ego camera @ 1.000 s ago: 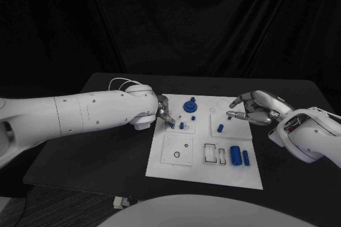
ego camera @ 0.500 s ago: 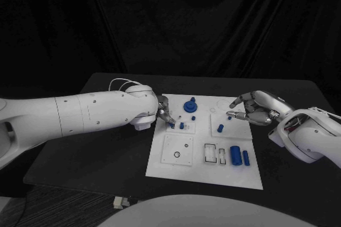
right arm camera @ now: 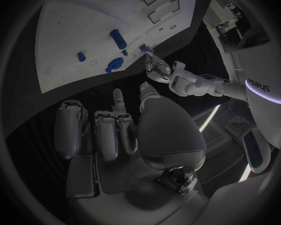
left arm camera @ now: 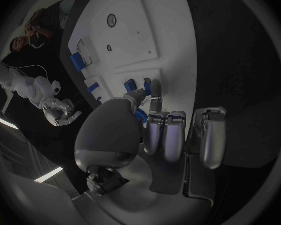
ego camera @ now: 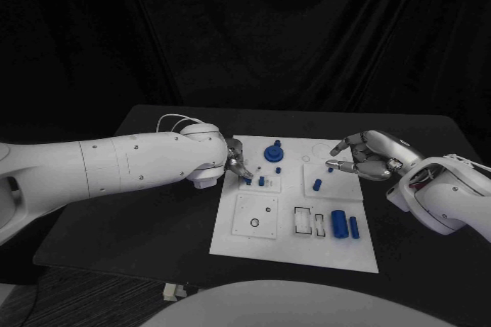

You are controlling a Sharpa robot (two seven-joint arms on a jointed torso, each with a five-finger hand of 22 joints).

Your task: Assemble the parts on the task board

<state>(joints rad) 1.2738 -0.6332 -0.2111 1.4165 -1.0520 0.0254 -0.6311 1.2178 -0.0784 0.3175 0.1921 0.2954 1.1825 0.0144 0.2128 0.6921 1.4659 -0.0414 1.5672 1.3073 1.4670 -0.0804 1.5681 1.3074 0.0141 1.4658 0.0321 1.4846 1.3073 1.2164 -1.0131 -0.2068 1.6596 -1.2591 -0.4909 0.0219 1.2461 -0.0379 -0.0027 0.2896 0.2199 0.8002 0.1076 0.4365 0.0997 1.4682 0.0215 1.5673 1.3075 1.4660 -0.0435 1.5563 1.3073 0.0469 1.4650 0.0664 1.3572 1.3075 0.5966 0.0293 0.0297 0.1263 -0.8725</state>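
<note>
The white task board (ego camera: 268, 236) lies mid-table, also seen from the left wrist (left arm camera: 137, 40) and the right wrist (right arm camera: 78, 25). My left hand (ego camera: 236, 162) is at the board's left edge, and thumb and finger pinch a small blue part (left arm camera: 140, 116) just above the board. A blue peg (ego camera: 262, 180) stands beside its fingertips. A round blue knob (ego camera: 273, 154) stands further back. My right hand (ego camera: 363, 157) hovers over the board's right edge, fingers half curled and apart, holding nothing. Two blue cylinders (ego camera: 338, 220) lie at the near right.
A blue block (ego camera: 317, 184) and a small blue peg (ego camera: 328, 171) stand on the board just in front of my right hand. Black table (ego camera: 133, 220) surrounds the board on every side, with its edge close at the front.
</note>
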